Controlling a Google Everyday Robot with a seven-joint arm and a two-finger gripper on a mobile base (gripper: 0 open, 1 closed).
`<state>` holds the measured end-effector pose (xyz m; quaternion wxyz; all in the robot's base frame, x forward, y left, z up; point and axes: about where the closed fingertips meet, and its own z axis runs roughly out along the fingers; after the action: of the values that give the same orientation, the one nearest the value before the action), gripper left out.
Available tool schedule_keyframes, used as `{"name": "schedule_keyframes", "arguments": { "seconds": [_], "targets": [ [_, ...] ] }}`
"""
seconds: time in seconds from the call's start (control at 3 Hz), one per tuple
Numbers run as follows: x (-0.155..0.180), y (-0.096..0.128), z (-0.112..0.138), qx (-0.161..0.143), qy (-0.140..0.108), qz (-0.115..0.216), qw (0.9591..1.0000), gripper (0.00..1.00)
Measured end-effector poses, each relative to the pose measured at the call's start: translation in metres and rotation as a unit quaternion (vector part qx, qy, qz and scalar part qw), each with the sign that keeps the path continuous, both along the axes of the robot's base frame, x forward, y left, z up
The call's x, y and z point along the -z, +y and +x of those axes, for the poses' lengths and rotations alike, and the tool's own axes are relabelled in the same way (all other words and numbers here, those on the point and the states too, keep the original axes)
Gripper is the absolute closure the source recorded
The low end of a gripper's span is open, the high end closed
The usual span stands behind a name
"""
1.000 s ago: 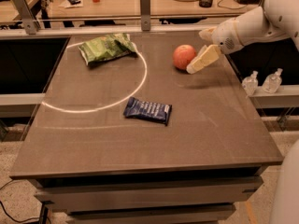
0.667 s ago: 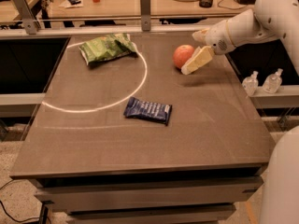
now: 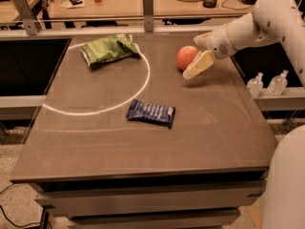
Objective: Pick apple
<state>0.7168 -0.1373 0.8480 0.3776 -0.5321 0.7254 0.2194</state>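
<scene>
The apple [image 3: 186, 57], round and orange-red, sits on the dark table [image 3: 157, 142] at the far right, just outside the white circle line. My gripper [image 3: 192, 56] reaches in from the right on the white arm [image 3: 248, 30]. It is open, with one cream finger [image 3: 199, 65] at the apple's right front side and the other finger [image 3: 202, 38] behind it. The apple rests on the table between the fingers.
A green snack bag [image 3: 108, 49] lies at the far left inside the white circle line [image 3: 138, 92]. A dark blue snack packet [image 3: 151, 113] lies mid-table. Two small bottles [image 3: 267, 84] stand on a ledge to the right. A cluttered desk stands behind.
My gripper has moved a little left, closing in on the apple so its fingers now flank it. The apple and both packets have not moved.
</scene>
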Motion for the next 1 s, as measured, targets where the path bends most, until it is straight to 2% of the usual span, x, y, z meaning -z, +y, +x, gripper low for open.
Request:
{"name": "schedule_keyframes", "arguments": {
  "seconds": [0.33,1.0],
  "targets": [
    [0.0070,0.0011,0.0008,0.001,0.004,-0.005,1.0000,0.16],
    [0.0107,0.0044,-0.0012,-0.004,0.005,-0.011,0.9999,0.64]
  ]
}}
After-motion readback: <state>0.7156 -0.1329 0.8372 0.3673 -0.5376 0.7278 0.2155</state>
